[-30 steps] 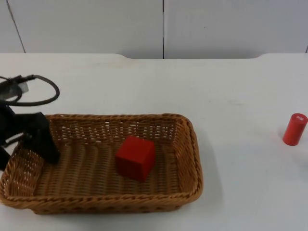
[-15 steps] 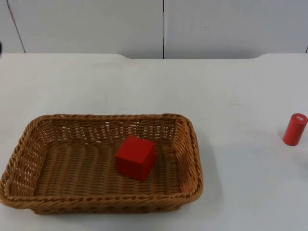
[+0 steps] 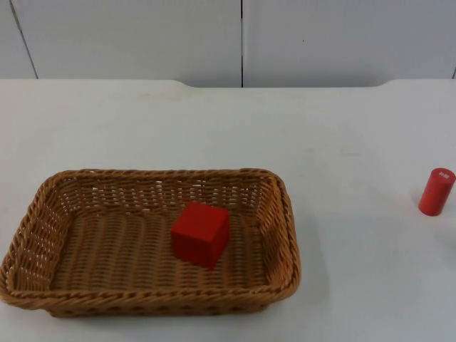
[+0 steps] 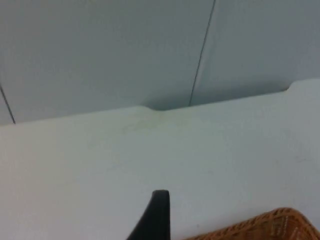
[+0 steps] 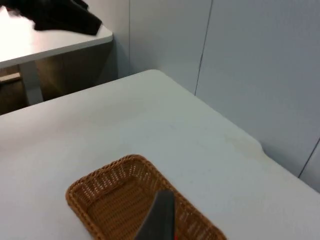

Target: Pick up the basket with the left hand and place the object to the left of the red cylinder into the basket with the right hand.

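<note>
Wicker basket (image 3: 43, 214) lying on the white worktop (image 3: 214, 128) — red cube (image 3: 200, 233) sitting inside it, red cylinder (image 3: 436, 191) standing well right of it. Both grippers' fingers: state indiscernible.

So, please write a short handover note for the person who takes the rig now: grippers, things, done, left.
Left gripper: raised beside the wicker basket, fingers not readable.
Right gripper: raised above the basket, fingers not readable.
Basket stands on the white table; the red cube lies inside it.
Red cylinder stands upright at the table's right side, apart from the basket.
Done: cube is in the basket.
Left: nothing apparent.
</note>
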Robot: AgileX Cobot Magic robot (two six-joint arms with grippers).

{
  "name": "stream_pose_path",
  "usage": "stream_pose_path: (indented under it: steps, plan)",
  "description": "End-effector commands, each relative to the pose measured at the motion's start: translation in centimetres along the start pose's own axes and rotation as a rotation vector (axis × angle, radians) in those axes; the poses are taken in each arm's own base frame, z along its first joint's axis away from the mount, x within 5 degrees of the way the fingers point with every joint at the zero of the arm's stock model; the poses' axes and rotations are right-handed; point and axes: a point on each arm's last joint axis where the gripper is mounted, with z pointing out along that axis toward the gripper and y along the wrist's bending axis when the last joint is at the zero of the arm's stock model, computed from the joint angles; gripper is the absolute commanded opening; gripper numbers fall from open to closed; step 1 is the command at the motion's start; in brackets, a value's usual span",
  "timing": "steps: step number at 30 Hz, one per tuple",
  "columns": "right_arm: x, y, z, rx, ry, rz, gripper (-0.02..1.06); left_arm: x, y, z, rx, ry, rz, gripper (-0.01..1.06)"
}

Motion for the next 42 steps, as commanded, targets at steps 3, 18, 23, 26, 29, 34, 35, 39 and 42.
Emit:
stream_pose_path:
  steps: [3, 18, 23, 26, 29, 34, 35, 39, 42]
  plan:
    - [2.1, 0.1, -2.2, 0.014, -0.039, 0.023, 0.78, 0.0, -1.8, -3.0, 0.027, -0.061, 0.024, 0.87]
    - [11.5, 1.3, -7.7, 0.016, -0.063, 0.113, 0.78, 5.3, -5.9, -14.4, -0.224, -0.166, 0.075, 0.87]
    - [13.4, 1.5, -9.5, 0.021, -0.081, 0.114, 0.78, 9.7, -6.0, -15.3, -0.290, -0.192, -0.003, 0.87]
    - [13.9, 1.5, -10.3, 0.025, -0.097, 0.114, 0.78, 12.3, -5.7, -14.8, -0.316, -0.189, -0.035, 0.87]
    - [14.7, 1.5, -11.4, 0.034, -0.098, 0.110, 0.78, 15.5, -5.2, -14.6, -0.357, -0.177, -0.059, 0.87]
    - [16.1, 1.4, -12.4, 0.056, -0.060, 0.121, 0.78, 17.2, -4.0, -13.7, -0.416, -0.053, -0.050, 0.87]
    - [16.1, 1.4, -12.4, 0.056, -0.060, 0.121, 0.78, 17.2, -4.0, -13.7, -0.416, -0.053, -0.050, 0.87]
    - [17.0, 1.3, -12.7, 0.073, -0.002, 0.124, 0.78, 18.5, -3.2, -11.6, -0.411, 0.004, -0.076, 0.87]
    - [17.4, 1.4, -12.6, 0.074, 0.036, 0.129, 0.78, 19.3, -2.8, -10.5, -0.409, 0.032, -0.096, 0.87]
